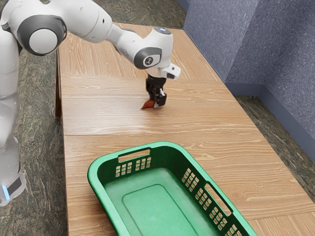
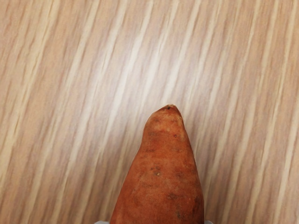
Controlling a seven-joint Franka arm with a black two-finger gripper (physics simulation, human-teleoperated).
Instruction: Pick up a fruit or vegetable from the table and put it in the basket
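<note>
The fingers (image 1: 161, 100) of the gripper (image 1: 156, 103) are closed around the sweet potato (image 1: 148, 104), one on each flank; in the wrist view their pale edges touch it from both sides. The grip takes the thicker body and leaves the tapered tip free, sticking out from under the hand. This seems a sensible choice, because the narrow end would probably offer less surface and could slip or turn. The fingers press across the width, so the length lies between them. The sweet potato is low at the table (image 1: 103, 115); whether it touches the wood or is just lifted, one cannot tell.

Above, the hand points nearly straight down, which suits a pick from a flat top. The arm (image 1: 88, 19) comes from the exterior view's upper left, reaches out high and bends down at its end. The green basket (image 1: 152, 214) stands well apart, nearer to the exterior camera. The next move should be a straight lift, high enough to pass the rim, before the arm swings across.
</note>
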